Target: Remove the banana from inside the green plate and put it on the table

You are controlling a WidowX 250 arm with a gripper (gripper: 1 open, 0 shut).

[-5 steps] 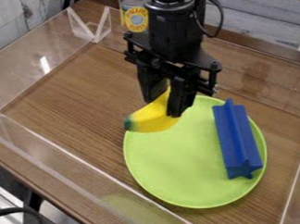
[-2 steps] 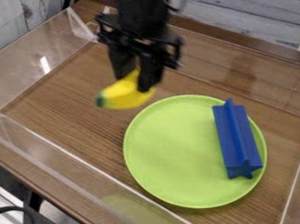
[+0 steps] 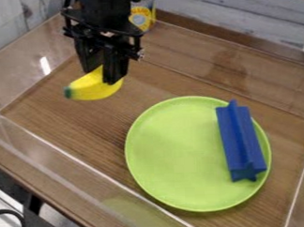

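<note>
My gripper (image 3: 105,78) points straight down over the left part of the table (image 3: 67,128), shut on the banana (image 3: 91,87). The small yellow banana sticks out to the left below the fingers and hangs a little above the wood. The green plate (image 3: 182,161) lies to the lower right, well apart from the gripper. Its middle is bare.
A long blue block (image 3: 241,140) lies on the right side of the plate. Low clear acrylic walls (image 3: 31,162) run along the table's edges, close at the left and front. Bare wood lies under and around the gripper.
The gripper has carried the banana to the left, from over the plate's left rim out over the bare tabletop. The plate and the blue block have not moved.
</note>
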